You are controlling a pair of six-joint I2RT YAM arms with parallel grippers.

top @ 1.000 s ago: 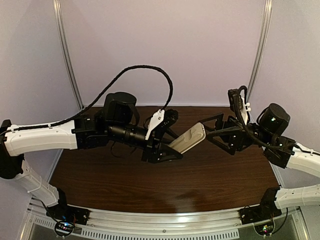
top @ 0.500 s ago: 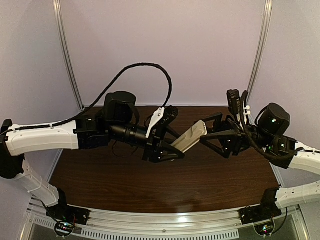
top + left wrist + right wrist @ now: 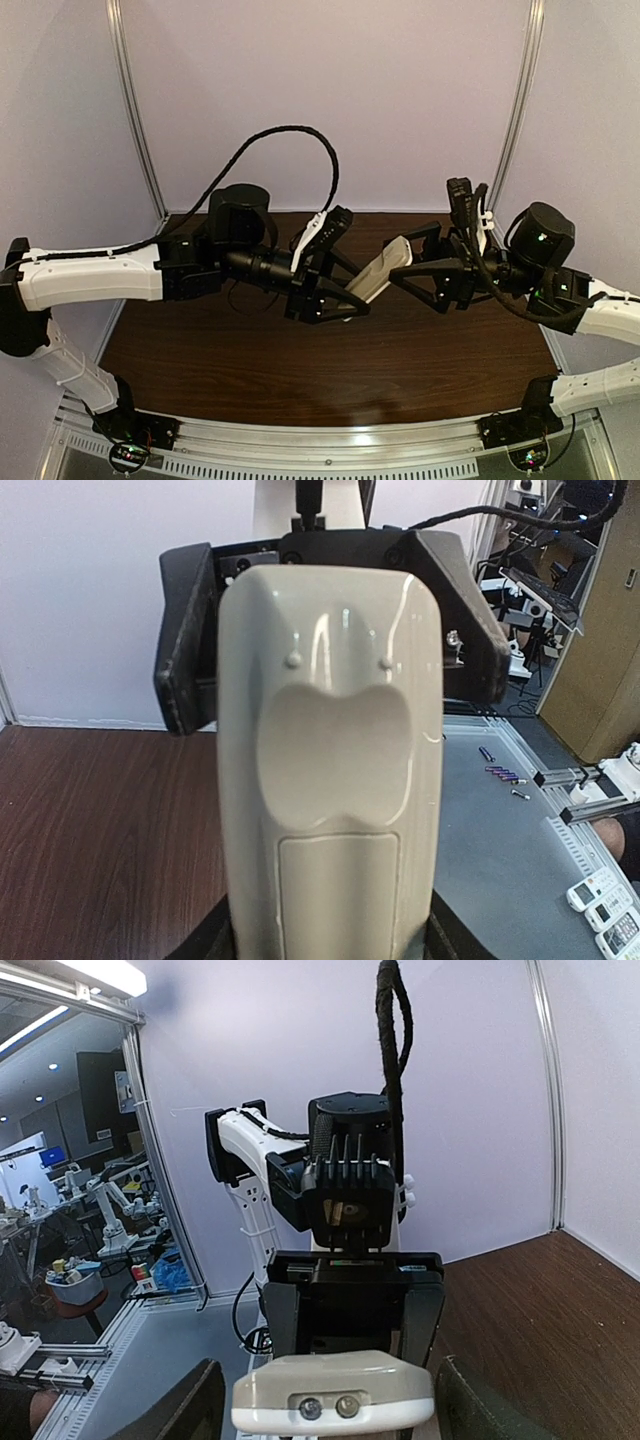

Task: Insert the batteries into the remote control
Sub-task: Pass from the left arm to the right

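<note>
Although the dark wooden tabletop (image 3: 300, 370) fills the bay, nothing of the job rests on it that I can see; the batteries lie on the grey surface beyond it. Both arms meet above its middle. The left arm (image 3: 90, 275) reaches in from one side, the right arm (image 3: 600, 320) from the other, and between them hangs the remote control (image 3: 382, 270), up in the air and clear of the wood.

The remote's long axis runs slantwise from the left side up towards the right, so it points almost straight at the right wrist. The left fingers (image 3: 325, 305) are pinched on its lower end and carry it. The right fingers (image 3: 195, 1410) stand spread on either side of the free end, with a gap showing on each side, so they aren't gripping it.

To the left wrist camera the remote shows its pale back, with the battery cover (image 3: 340, 890) shut. I'd judge the cover must come off first. The right arm is the one free to do it, though it faces the emitter end (image 3: 333, 1407), away from that cover.
</note>
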